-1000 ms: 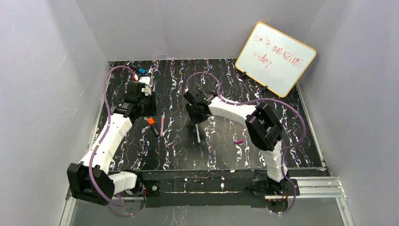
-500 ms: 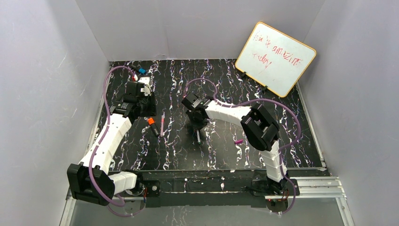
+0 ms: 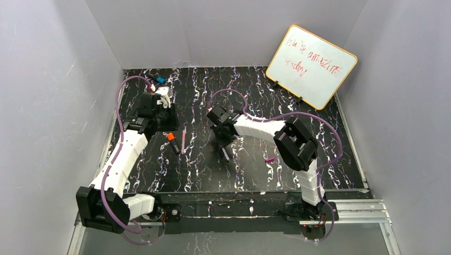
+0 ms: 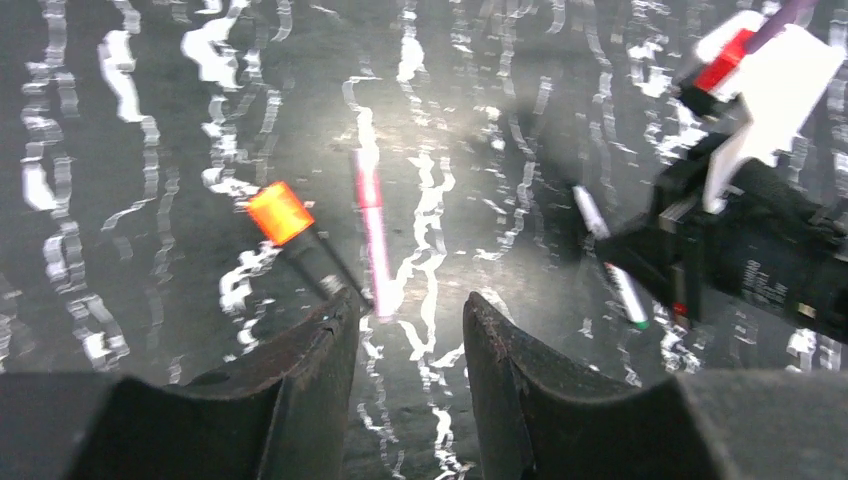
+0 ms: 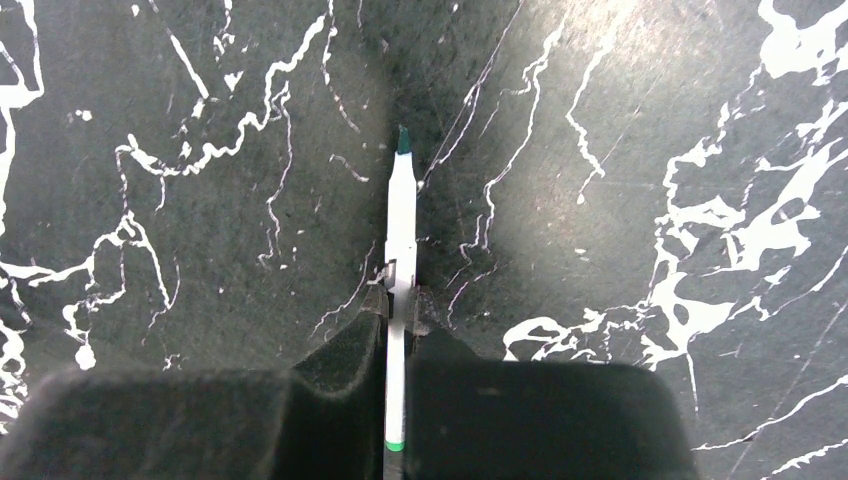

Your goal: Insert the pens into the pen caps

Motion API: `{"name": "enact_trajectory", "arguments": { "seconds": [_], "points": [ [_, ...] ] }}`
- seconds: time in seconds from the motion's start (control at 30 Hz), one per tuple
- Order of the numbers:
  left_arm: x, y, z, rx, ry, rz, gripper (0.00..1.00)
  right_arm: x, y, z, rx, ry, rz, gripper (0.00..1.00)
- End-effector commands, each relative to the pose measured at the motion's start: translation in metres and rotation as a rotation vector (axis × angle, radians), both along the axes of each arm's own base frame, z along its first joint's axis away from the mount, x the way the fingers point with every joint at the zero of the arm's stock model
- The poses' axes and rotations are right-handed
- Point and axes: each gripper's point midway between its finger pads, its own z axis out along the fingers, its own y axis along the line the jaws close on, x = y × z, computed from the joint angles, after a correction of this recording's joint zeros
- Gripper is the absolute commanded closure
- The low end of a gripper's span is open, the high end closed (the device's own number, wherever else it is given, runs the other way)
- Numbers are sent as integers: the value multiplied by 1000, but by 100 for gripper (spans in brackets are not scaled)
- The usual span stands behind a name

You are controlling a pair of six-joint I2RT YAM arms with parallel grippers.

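My right gripper (image 5: 400, 300) is shut on the thin white pen (image 5: 400, 215), whose green tip points away over the mat; from above the white pen (image 3: 226, 154) shows just under the right gripper (image 3: 223, 144). The pink pen (image 4: 373, 225) and the short black pen with its orange tip (image 4: 279, 212) lie side by side just ahead of my open, empty left gripper (image 4: 408, 300). The top view also shows the pink pen (image 3: 183, 139), the black pen (image 3: 173, 142) and the left gripper (image 3: 161, 118). A magenta pen cap (image 3: 270, 159) lies alone on the mat left of the right arm's elbow.
A whiteboard (image 3: 311, 66) leans at the back right corner. A small black and blue item sits at the back left, behind the left gripper. Grey walls enclose the black marbled mat (image 3: 250, 175).
The right gripper has come down towards the near side and shut on the white pen. The left arm has barely shifted.
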Motion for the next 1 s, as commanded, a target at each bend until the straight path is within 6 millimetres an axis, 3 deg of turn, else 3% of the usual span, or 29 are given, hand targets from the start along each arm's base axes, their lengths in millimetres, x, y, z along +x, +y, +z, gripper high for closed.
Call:
{"name": "enact_trajectory", "arguments": {
  "seconds": [0.0, 0.13, 0.23, 0.27, 0.3, 0.4, 0.57, 0.77, 0.97],
  "points": [
    [-12, -43, 2, -238, -43, -137, 59, 6, 19, 44, 170, -92, 14, 98],
    [-21, -84, 11, -507, -167, -264, 59, 25, 25, 117, 351, -265, -63, 97],
    [-29, -102, 26, -705, -288, -303, 57, 31, 26, 174, 513, -370, -97, 96],
    [-29, -106, 37, -760, -355, -321, 56, 31, 26, 189, 551, -395, -107, 96],
    [-32, -106, 33, -783, -365, -320, 56, 31, 25, 208, 593, -420, -112, 96],
    [-36, -111, 40, -840, -413, -337, 54, 29, 26, 239, 681, -454, -120, 96],
    [-50, -125, 55, -908, -459, -426, 52, 26, 30, 257, 734, -463, -111, 97],
    [-61, -136, 74, -960, -491, -501, 50, 21, 30, 252, 749, -432, -118, 97],
    [-64, -146, 67, -970, -439, -529, 49, 17, 31, 257, 769, -421, -109, 97]
  ]
}}
